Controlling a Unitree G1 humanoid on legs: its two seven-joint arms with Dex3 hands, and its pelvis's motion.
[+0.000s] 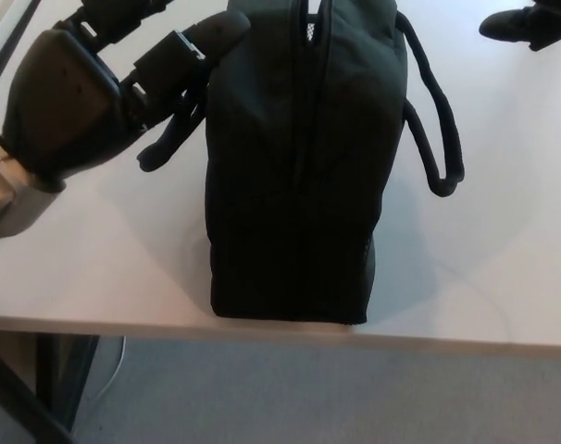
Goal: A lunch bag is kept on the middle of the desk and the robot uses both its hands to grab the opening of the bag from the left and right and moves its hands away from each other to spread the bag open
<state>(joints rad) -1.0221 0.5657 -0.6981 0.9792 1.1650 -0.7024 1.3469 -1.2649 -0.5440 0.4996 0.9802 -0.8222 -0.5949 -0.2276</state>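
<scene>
A black lunch bag (304, 166) stands near the front edge of the white desk (95, 268). Its top zip slit (310, 83) runs away from me and gapes slightly at the far end. One carry handle (174, 134) droops on the left and another handle (438, 120) on the right. My left hand (86, 92) is at the upper left, open, with its fingers (202, 42) stretched out. One fingertip rests against the bag's upper left side, above the left handle. Of my right hand (526, 20) only a bit shows at the top right corner, well clear of the bag.
The desk's front edge (280, 335) runs just below the bag, with grey floor (308, 398) beyond it. A dark table leg (21, 398) shows at the bottom left.
</scene>
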